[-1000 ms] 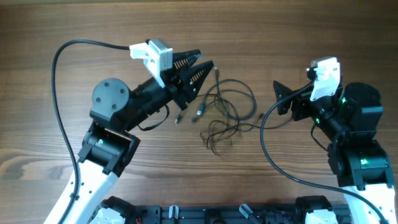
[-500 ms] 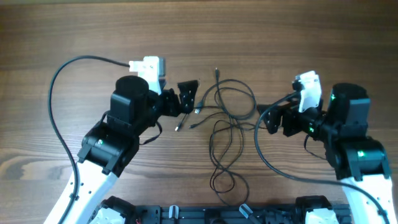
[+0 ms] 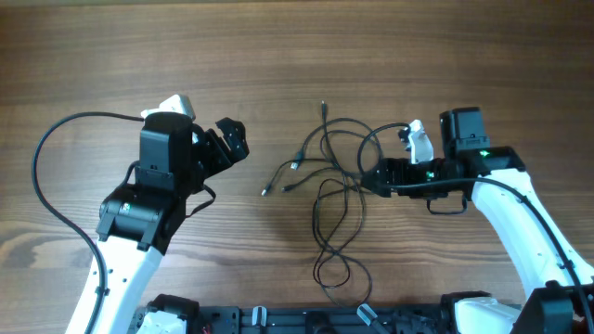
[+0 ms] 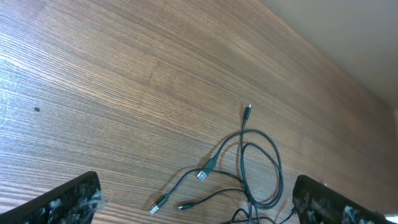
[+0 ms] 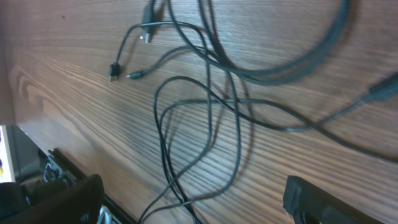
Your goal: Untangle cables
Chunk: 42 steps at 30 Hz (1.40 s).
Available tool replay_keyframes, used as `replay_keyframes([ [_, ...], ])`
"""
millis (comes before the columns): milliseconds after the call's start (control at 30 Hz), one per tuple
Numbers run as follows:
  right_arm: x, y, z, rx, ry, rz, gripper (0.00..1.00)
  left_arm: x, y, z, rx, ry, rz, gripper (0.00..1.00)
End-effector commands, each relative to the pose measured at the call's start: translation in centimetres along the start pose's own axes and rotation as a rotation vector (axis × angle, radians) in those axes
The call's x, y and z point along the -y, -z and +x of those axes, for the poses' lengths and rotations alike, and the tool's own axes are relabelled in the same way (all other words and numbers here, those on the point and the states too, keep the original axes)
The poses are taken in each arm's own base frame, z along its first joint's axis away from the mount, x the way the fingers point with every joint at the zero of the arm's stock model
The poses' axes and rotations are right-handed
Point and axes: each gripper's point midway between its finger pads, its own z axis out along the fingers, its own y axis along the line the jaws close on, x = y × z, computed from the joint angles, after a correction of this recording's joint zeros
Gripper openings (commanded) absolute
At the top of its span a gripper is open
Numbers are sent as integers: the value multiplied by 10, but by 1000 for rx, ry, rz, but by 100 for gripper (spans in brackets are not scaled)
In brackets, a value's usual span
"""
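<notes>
A wooden table (image 3: 445, 56) fills the view, mid-brown, with fine straight grain running side to side. Near its middle, a loose tangle of thin black cables (image 3: 327, 182) lies flat on the wood. At the far side, one cord ends in a small plug (image 3: 322, 107) sitting alone on bare wood, just beyond a pair of rounded loops (image 3: 348, 121). To the left, three short ends fan out side by side, one with a pale metal tip (image 3: 295, 166). A long narrow loop (image 3: 316, 269) trails toward the near edge, crossing itself along the way.
</notes>
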Motion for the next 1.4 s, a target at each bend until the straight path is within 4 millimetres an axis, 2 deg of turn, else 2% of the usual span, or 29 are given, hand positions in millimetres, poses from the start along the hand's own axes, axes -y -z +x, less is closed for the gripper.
replay_keyframes([
  [0, -12, -7, -7, 19, 64, -33, 98, -2, 2, -5, 23, 18, -10, 100],
  [67, -21, -11, -22, 74, 180, -44, 100, -2, 2, -5, 23, 18, -10, 100],
  [200, -39, -18, -41, 146, 288, -67, 100, -2, 2, -5, 23, 18, -10, 100],
  [267, -40, -30, -60, 195, 250, -50, 100, -2, 2, -5, 23, 18, -10, 100],
  [333, -40, -46, -66, 192, 230, -64, 100, -2, 2, -5, 23, 18, -9, 100],
  [400, -34, -74, -67, 155, 168, -82, 100, -2, 2, -5, 23, 18, -9, 100],
  [467, -48, -99, -67, 127, 194, -201, 100, -2, 2, -5, 23, 18, -10, 100],
  [567, -55, -113, -78, 154, 157, -255, 100, -2, 2, -5, 23, 18, -10, 100],
  [633, -50, -123, -82, 172, 174, -227, 100, -2, 2, -5, 23, 18, -10, 100],
  [900, -41, -152, -62, 94, 156, -198, 99, -2, 2, -5, 23, 18, -9, 100],
  [1000, -51, -156, -60, 97, 187, -212, 82, -2, 2, -5, 23, 18, -10, 100],
  [1033, -54, -157, -60, 101, 199, -218, 69, -2, 2, -5, 23, 18, -10, 100],
  [1067, -55, -157, -60, 102, 202, -218, 32, -2, 2, -5, 23, 18, -10, 100],
  [1100, -55, -157, -60, 102, 201, -217, 4, -2, 2, -5, 23, 18, -10, 100],
  [1200, -58, -150, -73, 147, 204, -236, 4, -2, 2, -5, 23, 18, -10, 100],
  [1300, -80, -102, -114, 290, 221, -280, 4, -2, 2, -5, 23, 19, -10, 100],
  [1333, -93, -78, -129, 352, 252, -295, 4, -2, 2, -5, 23, 18, -9, 100],
  [1367, -111, -45, -147, 442, 294, -311, 4, -2, 2, -5, 23, 18, -9, 100],
])
